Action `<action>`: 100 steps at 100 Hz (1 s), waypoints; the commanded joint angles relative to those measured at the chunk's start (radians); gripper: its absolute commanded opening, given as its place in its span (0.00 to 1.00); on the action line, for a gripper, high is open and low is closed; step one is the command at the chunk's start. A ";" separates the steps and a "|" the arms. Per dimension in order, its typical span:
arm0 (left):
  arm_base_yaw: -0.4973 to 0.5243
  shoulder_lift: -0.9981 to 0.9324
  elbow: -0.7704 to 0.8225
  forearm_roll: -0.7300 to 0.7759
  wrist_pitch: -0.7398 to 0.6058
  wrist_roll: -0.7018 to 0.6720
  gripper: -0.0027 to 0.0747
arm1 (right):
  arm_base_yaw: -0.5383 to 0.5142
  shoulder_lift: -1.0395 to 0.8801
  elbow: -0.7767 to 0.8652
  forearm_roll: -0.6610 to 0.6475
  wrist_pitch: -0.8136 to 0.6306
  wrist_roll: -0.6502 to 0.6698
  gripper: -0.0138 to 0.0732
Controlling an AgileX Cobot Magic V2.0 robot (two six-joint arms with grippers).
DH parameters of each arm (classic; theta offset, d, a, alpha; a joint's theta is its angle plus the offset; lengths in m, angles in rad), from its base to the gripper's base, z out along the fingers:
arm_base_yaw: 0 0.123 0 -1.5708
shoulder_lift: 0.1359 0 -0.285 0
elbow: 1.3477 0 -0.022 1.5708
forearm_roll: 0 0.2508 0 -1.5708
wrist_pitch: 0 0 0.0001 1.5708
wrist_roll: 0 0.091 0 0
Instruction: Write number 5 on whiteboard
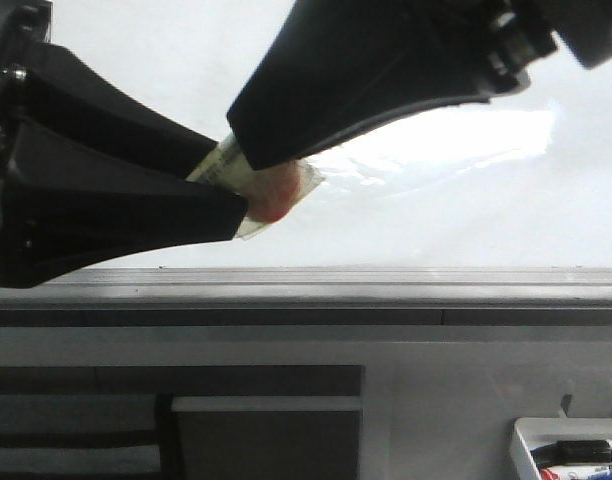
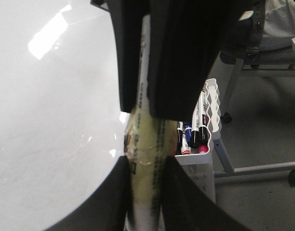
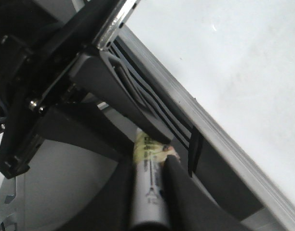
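The whiteboard [image 1: 436, 220] is glossy white with a bright glare patch, and a grey rail [image 1: 386, 285] runs along its lower edge. No number 5 shows on it. A marker [image 1: 271, 195], wrapped in yellowish tape with a reddish patch, is held in front of the board just above the rail. My left gripper [image 1: 226, 185] comes in from the left and is shut on the marker [image 2: 145, 187]. My right gripper [image 1: 261, 160] comes in from the upper right and is shut on the same marker [image 3: 147, 192]. The marker's tip is hidden.
A small white tray [image 1: 526, 440] with several spare markers [image 2: 195, 134] hangs below the board at the right. Dark panels [image 1: 266, 430] sit under the rail. A chair frame [image 2: 263, 62] stands on the grey floor beside the tray.
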State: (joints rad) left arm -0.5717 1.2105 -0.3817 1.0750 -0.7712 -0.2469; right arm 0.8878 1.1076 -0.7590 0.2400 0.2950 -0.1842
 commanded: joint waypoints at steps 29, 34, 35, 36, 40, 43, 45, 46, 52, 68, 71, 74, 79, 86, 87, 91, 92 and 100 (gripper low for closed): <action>-0.005 -0.088 -0.017 -0.043 -0.078 -0.102 0.55 | -0.031 -0.010 -0.037 0.016 -0.133 -0.007 0.09; -0.005 -0.129 -0.017 -0.043 -0.044 -0.118 0.55 | -0.049 -0.010 -0.040 0.017 -0.133 -0.007 0.09; -0.005 -0.134 -0.017 -0.043 -0.038 -0.118 0.55 | -0.053 -0.010 -0.040 0.017 -0.133 -0.007 0.09; -0.005 -0.140 -0.017 -0.043 -0.023 -0.118 0.55 | -0.056 -0.010 -0.040 0.017 -0.129 -0.007 0.09; -0.005 -0.175 -0.015 -0.043 0.022 -0.118 0.55 | -0.070 -0.010 -0.048 0.017 -0.127 -0.007 0.09; -0.005 -0.201 -0.015 -0.043 0.074 -0.118 0.55 | -0.077 -0.010 -0.056 0.017 -0.122 -0.007 0.09; -0.005 -0.219 -0.015 -0.043 0.108 -0.119 0.55 | -0.083 -0.010 -0.062 0.017 -0.122 -0.007 0.09; -0.005 -0.232 -0.015 -0.043 0.119 -0.119 0.55 | -0.083 -0.010 -0.065 0.017 -0.122 -0.007 0.09; -0.005 -0.280 -0.015 -0.054 0.221 -0.119 0.55 | -0.096 -0.010 -0.079 0.017 -0.118 -0.007 0.09; -0.005 -0.378 -0.015 -0.193 0.382 -0.119 0.55 | -0.129 0.002 -0.130 0.017 -0.110 -0.007 0.09; -0.005 -0.385 -0.015 -0.231 0.391 -0.119 0.55 | -0.142 0.014 -0.144 0.017 -0.089 -0.007 0.09; -0.005 -0.390 -0.015 -0.258 0.394 -0.119 0.55 | -0.154 0.025 -0.164 0.017 -0.073 -0.007 0.09; -0.005 -0.392 -0.015 -0.296 0.394 -0.119 0.55 | -0.173 0.045 -0.195 0.017 -0.045 -0.007 0.09; -0.005 -0.392 -0.015 -0.329 0.395 -0.119 0.55 | -0.196 0.075 -0.241 0.007 -0.018 -0.007 0.09; -0.005 -0.392 -0.015 -0.332 0.395 -0.119 0.55 | -0.201 0.081 -0.246 0.003 -0.018 -0.007 0.09; -0.005 -0.392 -0.015 -0.351 0.395 -0.119 0.55 | -0.212 0.097 -0.276 -0.013 -0.004 -0.007 0.09; -0.005 -0.392 -0.015 -0.354 0.395 -0.119 0.55 | -0.214 0.100 -0.276 -0.015 -0.002 -0.007 0.09; -0.002 -0.392 -0.015 -0.386 0.395 -0.117 0.52 | -0.234 0.126 -0.321 -0.032 0.015 -0.007 0.09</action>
State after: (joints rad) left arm -0.5717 0.8270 -0.3695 0.7609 -0.3278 -0.3534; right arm 0.6765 1.2303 -1.0062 0.2297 0.3482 -0.1842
